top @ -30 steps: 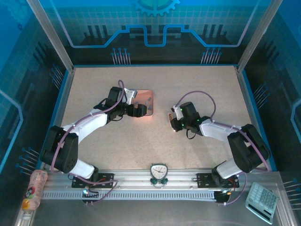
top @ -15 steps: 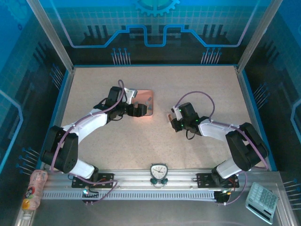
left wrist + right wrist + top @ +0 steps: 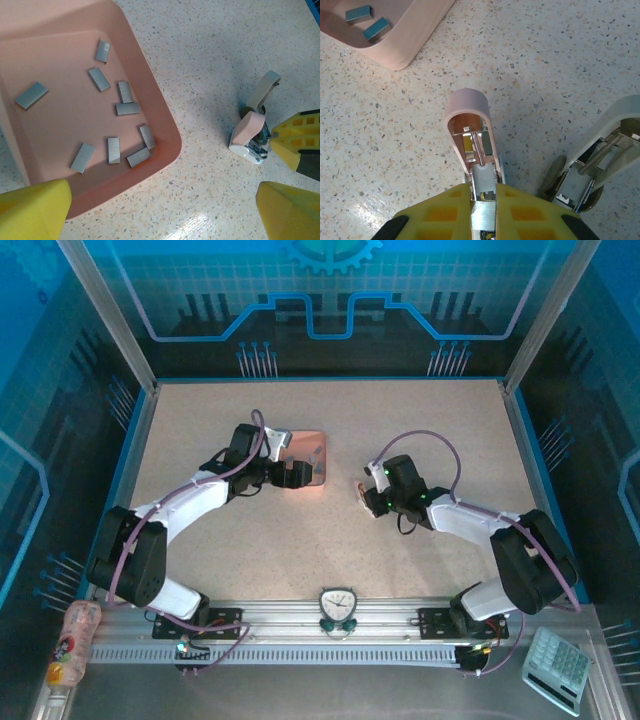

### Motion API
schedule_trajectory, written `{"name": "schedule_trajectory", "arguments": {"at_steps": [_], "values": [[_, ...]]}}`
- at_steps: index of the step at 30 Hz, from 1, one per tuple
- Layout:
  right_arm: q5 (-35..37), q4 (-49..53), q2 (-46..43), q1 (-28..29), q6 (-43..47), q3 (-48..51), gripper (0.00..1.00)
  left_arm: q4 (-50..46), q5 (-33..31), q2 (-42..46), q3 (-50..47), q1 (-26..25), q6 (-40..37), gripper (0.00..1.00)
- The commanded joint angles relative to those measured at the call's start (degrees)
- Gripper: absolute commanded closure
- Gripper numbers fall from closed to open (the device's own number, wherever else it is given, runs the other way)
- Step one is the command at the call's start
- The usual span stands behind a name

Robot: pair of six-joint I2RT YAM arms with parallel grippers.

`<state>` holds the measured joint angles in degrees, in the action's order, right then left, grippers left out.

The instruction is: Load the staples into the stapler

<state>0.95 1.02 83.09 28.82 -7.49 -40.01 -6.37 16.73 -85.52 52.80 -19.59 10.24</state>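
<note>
Loose staples (image 3: 128, 108) in tray (image 3: 170, 145): tiny, light, stiff, prob. slippery; pinch one strip across long edges. Above them the left pincer (image 3: 160, 215) gapes wide. The right pincer (image 3: 483, 192) clamps stapler (image 3: 469, 125) by its metal rail, on tabletop beside tray.

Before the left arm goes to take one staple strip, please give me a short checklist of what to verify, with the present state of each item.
1. Grip: right claw shut on the stapler: ok.
2. Stapler swung open, inner channel exposed: ok.
3. Channel free of old staples: cannot tell.
4. Hand free: left claw open and empty: ok.
5. Supply: staples lying loose in the tray, some apart from their neighbours: ok.
6. Aim: left claw centred over one strip: not ok; it hangs over the tray's corner.
</note>
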Motion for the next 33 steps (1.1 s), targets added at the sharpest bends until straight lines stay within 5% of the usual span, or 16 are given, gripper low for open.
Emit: {"name": "schedule_trajectory", "arguments": {"at_steps": [1,33], "values": [[-0.6,2.0,0.1,-0.2,0.7,-0.5,0.84,-1.4,0.5,-0.7,1.9,0.7,0.0,0.04],[1.4,5.9,4.3,-0.1,-1.3,-3.5,0.85,-2.0,1.0,-1.0,2.2,0.6,-0.3,0.05]]}}
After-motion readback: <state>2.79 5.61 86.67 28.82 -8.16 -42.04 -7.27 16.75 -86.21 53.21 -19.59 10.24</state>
